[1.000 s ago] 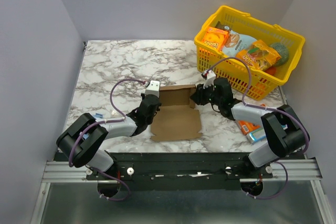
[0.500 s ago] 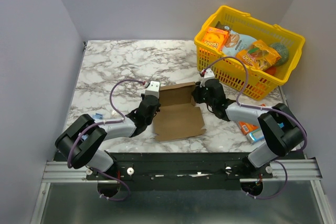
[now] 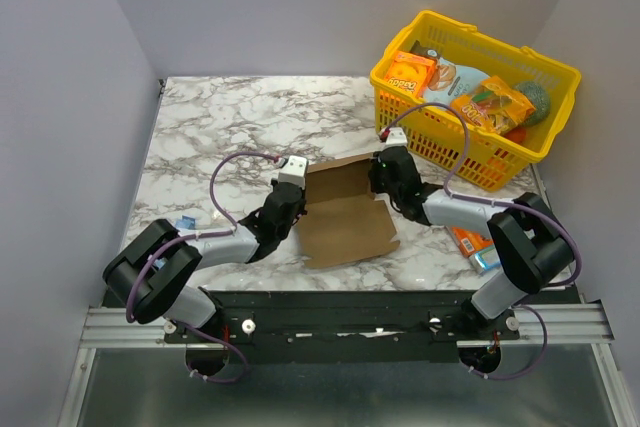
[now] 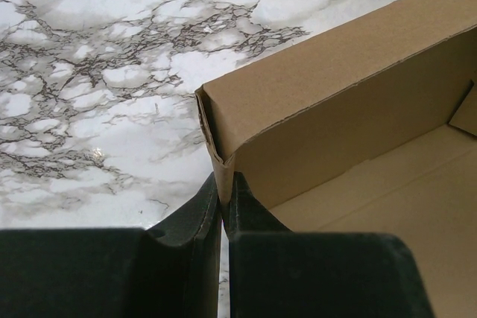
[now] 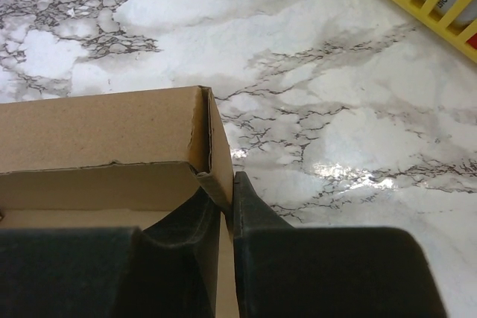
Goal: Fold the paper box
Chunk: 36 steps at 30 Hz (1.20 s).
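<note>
- The box point(image 3: 345, 217) lies on the table point(image 3: 230, 117) between the arms, its rear wall raised.
- The left gripper point(image 4: 223, 197) pinches the wall's left corner, jaws narrow.
- The right gripper point(image 5: 228, 206) seems clamped on the right corner.

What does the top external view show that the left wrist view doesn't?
Only top external: the yellow plastic basket of snacks and the right gripper at the far right corner of the brown cardboard paper box. Only left wrist: the left gripper pinching the box's wall edge, close up. Both: the box on the white marble table.
</note>
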Each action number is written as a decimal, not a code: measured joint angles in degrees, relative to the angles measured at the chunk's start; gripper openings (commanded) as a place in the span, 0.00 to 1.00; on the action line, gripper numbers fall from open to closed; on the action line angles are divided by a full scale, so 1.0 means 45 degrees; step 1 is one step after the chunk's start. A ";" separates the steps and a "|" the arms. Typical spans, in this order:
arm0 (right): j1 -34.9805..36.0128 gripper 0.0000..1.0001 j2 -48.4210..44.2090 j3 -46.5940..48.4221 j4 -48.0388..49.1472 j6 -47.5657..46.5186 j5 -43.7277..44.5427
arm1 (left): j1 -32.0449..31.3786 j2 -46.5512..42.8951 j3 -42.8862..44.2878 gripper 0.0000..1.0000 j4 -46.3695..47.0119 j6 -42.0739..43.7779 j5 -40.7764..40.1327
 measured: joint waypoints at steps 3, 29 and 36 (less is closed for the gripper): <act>0.0131 0.11 0.0024 0.0053 -0.0160 0.0073 0.0359 | -0.0005 0.0000 0.0000 0.00 0.0000 0.0000 0.0000; 0.1088 0.00 0.0083 0.0782 -0.1802 0.0559 0.3531 | -0.0214 -0.0563 -0.0005 0.00 -0.0233 0.0117 -0.0044; 0.1588 0.00 0.0384 0.0952 -0.1972 0.0636 0.4775 | -0.0214 -0.0631 -0.0005 0.00 -0.0291 0.0155 0.0000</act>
